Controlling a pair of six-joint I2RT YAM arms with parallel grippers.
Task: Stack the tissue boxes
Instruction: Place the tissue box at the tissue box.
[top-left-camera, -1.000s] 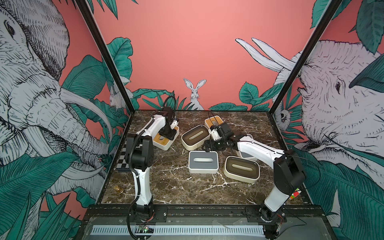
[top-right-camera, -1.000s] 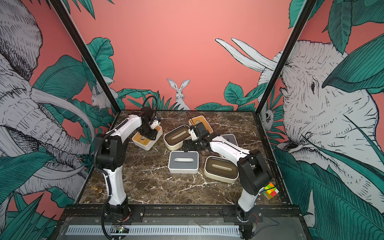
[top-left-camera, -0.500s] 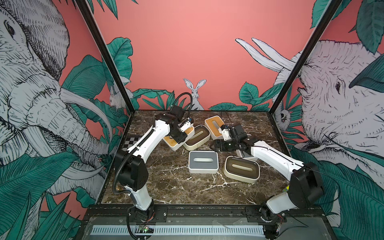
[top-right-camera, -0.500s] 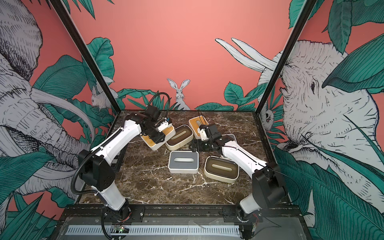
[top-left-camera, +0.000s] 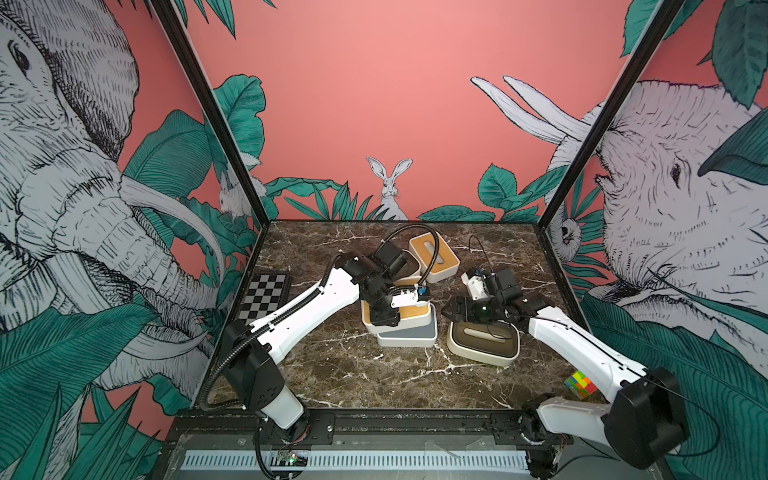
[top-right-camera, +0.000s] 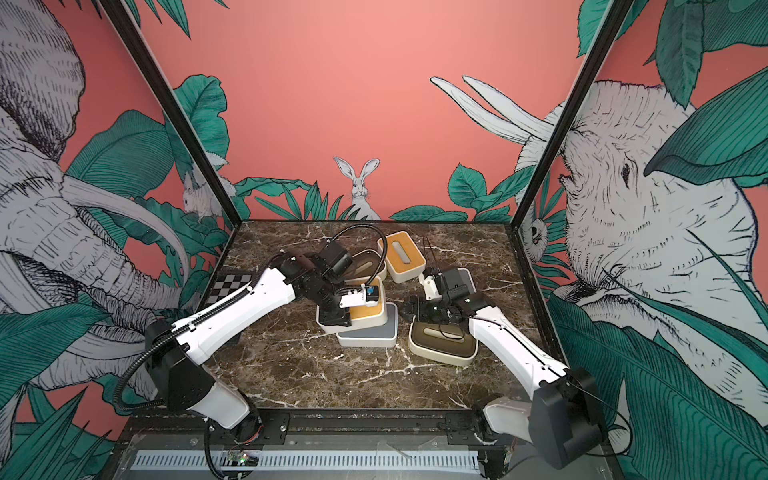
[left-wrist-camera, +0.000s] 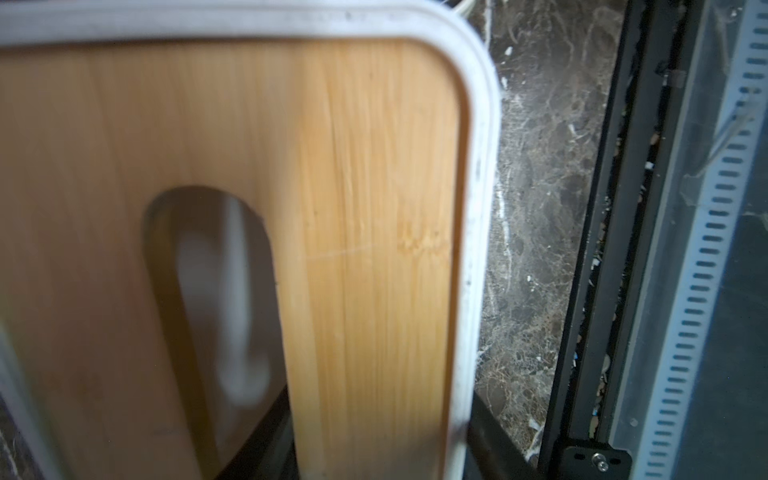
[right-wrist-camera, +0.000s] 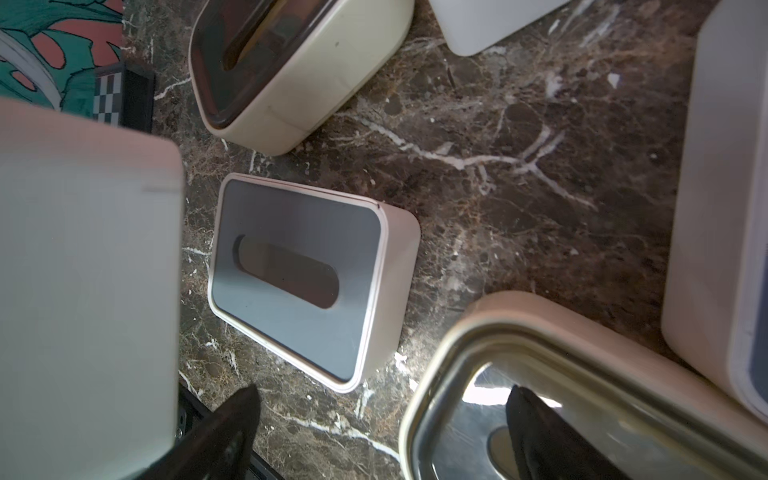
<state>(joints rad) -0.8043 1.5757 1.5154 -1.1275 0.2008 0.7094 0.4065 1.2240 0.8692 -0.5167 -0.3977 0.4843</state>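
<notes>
A bamboo-lidded tissue box (top-left-camera: 415, 311) hangs in the left gripper (top-left-camera: 384, 316), lifted off the marble table (top-left-camera: 353, 374) near its middle. The left wrist view shows a dark shape through the lid's oval slot and another outside the long white rim. From this the jaws seem clamped on that strip of the box, though the fingertips themselves are blurred. In both top views the carried box overlaps the far left part of a grey-lidded box (top-left-camera: 411, 336), which rests flat on the table. The right wrist view shows that grey lid and slot fully uncovered, with the carried box's white wall raised beside it and no contact visible. The right gripper (right-wrist-camera: 384, 436) is empty, with its black fingers (right-wrist-camera: 536, 432) spread wide. One finger is above the glossy lid of a dark-brown-lidded box (top-left-camera: 484, 338) lying just right of the grey one. Farther back stand a second bamboo box (top-left-camera: 436, 257), a second dark-brown box (top-left-camera: 409, 264) partly hidden by the left arm, and a second grey box (right-wrist-camera: 715, 187) behind the right wrist. A checkerboard (top-left-camera: 266, 293) lies at the left edge, and a multicoloured cube (top-left-camera: 579, 384) at the near right.
</notes>
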